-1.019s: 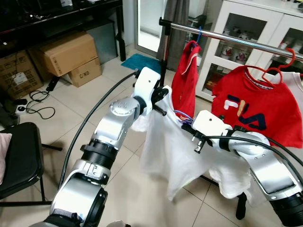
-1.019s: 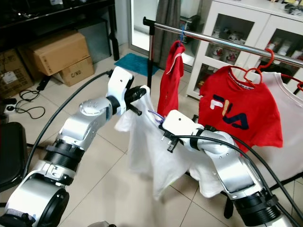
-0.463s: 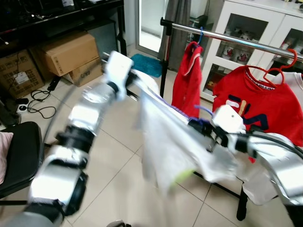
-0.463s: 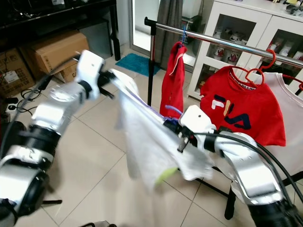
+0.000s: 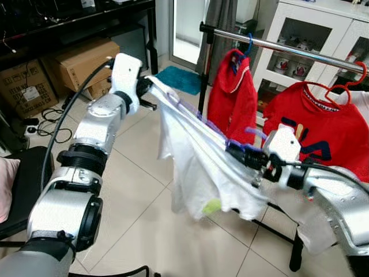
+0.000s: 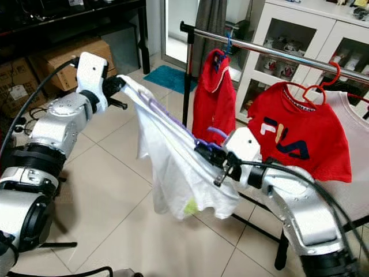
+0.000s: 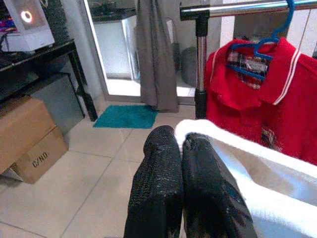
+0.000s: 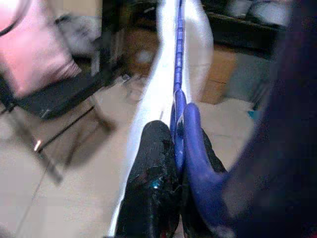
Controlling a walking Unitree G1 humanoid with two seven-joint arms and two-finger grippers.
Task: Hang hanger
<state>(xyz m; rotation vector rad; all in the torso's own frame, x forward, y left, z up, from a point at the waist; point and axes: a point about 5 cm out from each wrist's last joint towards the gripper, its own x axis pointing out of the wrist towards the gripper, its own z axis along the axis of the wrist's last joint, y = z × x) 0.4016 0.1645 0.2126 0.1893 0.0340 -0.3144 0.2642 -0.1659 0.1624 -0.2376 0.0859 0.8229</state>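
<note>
While the left hand (image 5: 151, 88) is pinching the soft white T-shirt (image 5: 199, 167), the right hand (image 5: 237, 153) is gripping its light, stiff purple plastic hanger (image 8: 179, 106) near the hook.

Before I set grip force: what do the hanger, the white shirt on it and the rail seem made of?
Hanger: seemingly smooth purple plastic, thin with a slight sheen. White shirt: soft matte fabric, draping in folds. Rail: apparently polished metal, with bright reflections. Left gripper pinches the shirt; right gripper clamps the hanger.
</note>
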